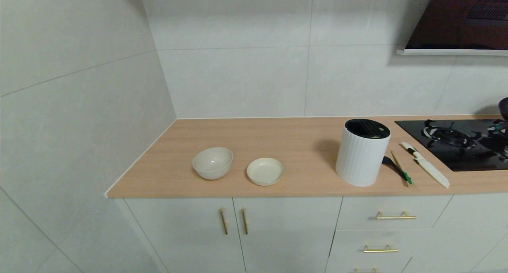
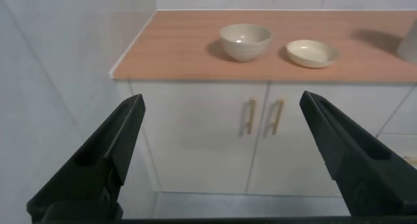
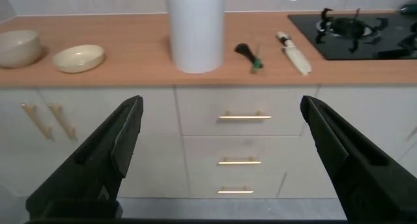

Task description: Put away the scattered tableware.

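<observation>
On the wooden counter (image 1: 301,142) sit a cream bowl (image 1: 212,162) (image 2: 245,41) (image 3: 17,47) and a shallow cream dish (image 1: 265,171) (image 2: 312,53) (image 3: 79,57) beside it. To the right stands a white ribbed utensil holder (image 1: 362,152) (image 3: 195,28) with a black slotted top. Right of it lie a black spoon (image 1: 392,164) (image 3: 244,50), chopsticks with a green end (image 1: 401,168) (image 3: 257,59) and a white knife (image 1: 425,164) (image 3: 293,51). My left gripper (image 2: 221,110) is open, below and in front of the counter, facing the cabinet doors. My right gripper (image 3: 221,113) is open, facing the drawers.
A black gas hob (image 1: 460,140) (image 3: 355,32) occupies the counter's right end under a range hood (image 1: 460,23). A tiled wall closes the left side. White cabinet doors (image 1: 234,229) and drawers (image 1: 393,215) with gold handles lie below the counter.
</observation>
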Tool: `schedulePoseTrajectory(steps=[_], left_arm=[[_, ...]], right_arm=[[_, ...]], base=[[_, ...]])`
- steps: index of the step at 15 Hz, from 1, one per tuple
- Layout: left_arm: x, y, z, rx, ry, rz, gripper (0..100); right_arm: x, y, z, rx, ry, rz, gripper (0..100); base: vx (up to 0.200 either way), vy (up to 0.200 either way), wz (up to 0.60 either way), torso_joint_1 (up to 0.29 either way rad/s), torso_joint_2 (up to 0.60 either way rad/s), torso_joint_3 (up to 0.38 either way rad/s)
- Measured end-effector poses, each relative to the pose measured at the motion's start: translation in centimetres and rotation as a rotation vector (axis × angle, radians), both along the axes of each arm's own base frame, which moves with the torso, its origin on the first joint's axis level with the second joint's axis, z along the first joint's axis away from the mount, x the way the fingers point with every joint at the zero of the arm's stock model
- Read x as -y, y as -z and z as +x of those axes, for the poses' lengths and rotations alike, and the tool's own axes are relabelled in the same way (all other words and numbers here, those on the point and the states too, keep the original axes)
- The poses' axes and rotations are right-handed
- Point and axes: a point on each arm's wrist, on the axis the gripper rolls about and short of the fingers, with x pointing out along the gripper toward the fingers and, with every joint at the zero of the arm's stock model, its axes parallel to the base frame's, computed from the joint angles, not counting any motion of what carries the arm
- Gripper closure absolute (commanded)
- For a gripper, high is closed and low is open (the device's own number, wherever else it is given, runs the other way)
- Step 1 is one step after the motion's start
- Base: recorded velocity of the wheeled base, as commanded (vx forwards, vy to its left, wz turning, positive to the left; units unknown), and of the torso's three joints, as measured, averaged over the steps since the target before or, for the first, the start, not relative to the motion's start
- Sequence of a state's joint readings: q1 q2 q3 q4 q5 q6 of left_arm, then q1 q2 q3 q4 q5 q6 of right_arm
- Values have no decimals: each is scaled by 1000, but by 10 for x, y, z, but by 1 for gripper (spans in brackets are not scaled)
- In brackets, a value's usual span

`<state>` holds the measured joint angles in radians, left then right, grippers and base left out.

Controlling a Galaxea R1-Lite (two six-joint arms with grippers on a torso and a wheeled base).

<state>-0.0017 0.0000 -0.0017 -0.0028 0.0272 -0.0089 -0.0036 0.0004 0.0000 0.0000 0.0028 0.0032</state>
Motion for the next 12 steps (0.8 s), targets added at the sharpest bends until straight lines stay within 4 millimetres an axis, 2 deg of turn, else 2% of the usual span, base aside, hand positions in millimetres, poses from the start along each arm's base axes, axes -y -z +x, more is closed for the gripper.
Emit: schedulePoseTrajectory(steps=[7,12], left_arm=[[0,0,0,0,-1,0,0],[0,0,0,0,0,1,0]], right_arm=[[0,0,0,0,0,0,0],[0,0,0,0,-1,0,0]], base=[[0,200,0,2,3,2],[0,0,0,0,0,0]])
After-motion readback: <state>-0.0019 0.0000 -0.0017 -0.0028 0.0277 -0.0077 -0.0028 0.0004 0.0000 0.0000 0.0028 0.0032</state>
